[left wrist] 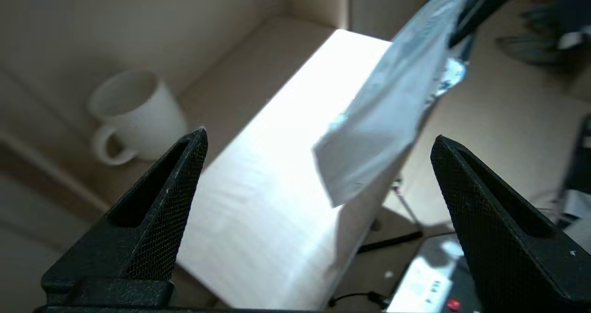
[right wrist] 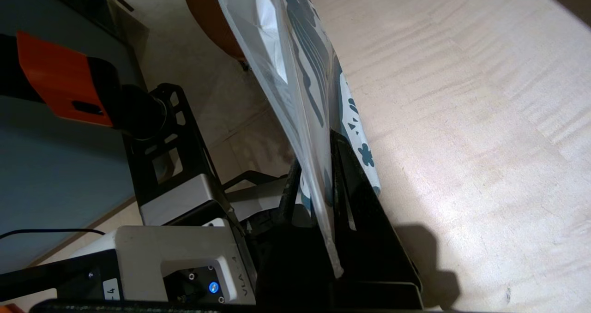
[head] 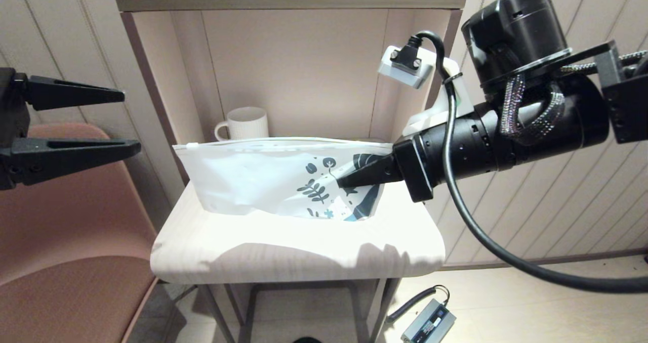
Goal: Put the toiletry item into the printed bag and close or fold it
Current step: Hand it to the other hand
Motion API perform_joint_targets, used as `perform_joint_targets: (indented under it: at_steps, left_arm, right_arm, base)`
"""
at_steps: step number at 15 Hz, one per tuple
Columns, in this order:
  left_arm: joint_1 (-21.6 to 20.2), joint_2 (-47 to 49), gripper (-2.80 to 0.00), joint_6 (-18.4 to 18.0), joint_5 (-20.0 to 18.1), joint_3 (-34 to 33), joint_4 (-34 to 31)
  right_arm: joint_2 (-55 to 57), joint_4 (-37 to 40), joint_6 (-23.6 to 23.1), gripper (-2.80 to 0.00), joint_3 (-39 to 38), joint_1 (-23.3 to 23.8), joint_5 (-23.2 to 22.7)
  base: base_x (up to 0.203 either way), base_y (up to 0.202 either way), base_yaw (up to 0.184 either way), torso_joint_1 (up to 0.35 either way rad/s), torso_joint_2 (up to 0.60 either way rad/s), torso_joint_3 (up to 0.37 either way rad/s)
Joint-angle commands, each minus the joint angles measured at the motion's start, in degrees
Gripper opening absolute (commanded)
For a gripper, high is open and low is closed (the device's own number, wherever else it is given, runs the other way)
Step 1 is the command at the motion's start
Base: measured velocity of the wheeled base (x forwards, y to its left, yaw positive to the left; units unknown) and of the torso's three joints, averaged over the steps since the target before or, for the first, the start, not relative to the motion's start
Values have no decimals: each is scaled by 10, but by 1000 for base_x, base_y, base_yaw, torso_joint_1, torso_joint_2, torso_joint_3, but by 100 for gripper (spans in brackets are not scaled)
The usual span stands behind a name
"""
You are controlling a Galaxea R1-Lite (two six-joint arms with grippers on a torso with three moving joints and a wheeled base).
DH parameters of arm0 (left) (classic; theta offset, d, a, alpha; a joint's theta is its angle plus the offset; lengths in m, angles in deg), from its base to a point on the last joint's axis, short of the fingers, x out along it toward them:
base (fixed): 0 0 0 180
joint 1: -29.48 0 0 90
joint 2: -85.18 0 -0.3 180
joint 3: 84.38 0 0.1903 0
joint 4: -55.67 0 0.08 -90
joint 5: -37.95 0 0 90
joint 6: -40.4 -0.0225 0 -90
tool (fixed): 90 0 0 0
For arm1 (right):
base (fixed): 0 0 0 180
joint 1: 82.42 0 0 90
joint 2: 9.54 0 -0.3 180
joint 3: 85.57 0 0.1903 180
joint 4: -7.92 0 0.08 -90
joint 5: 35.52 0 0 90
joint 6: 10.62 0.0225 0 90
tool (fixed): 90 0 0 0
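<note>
The printed bag (head: pixel 263 181) hangs broadside over the small white table (head: pixel 304 252), zip strip along its top edge and the dark leaf print at its right end. My right gripper (head: pixel 344 181) is shut on that printed end; in the right wrist view the pouch (right wrist: pixel 295 73) runs between the two fingers of that gripper (right wrist: pixel 314 151). My left gripper (head: pixel 130 122) stands open in the air left of the table, well apart from the bag (left wrist: pixel 383 114), with nothing held in it (left wrist: pixel 319 136). The toiletry item does not show in any view.
A white ribbed mug (head: pixel 248 123) stands at the back of the alcove behind the bag. A pink chair (head: pixel 66 231) is at the left. On the floor at the right lies a grey power unit (head: pixel 428 323) with a cable.
</note>
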Motion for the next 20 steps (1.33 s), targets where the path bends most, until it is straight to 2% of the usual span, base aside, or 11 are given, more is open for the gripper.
perform_joint_targets:
  at_steps: [1,4,6,11,20]
  left_arm:
    - [2,38,0,-8,-33,3,-5]
    - [26,70,0,-18,-44,16,-31]
    - [42,85,0,-27,-67,14,-43]
    - [87,113,0,-101,-73,18,-89]
    - [127,148,0,-103,-77,48,-95]
  right_arm:
    - [1,1,-4,-280,2,0,-2]
    - [0,1,-11,-280,5,-4,-2]
    - [0,0,-11,-280,8,-8,-2]
    - [0,0,-13,-280,11,-8,-2]
    - [5,0,-25,-280,12,-9,-4]
  base:
    - [0,0,0,0,0,0]
    - [0,0,0,0,0,0]
    - [0,0,0,0,0,0]
    - [0,0,0,0,0,0]
    - [0,0,0,0,0,0]
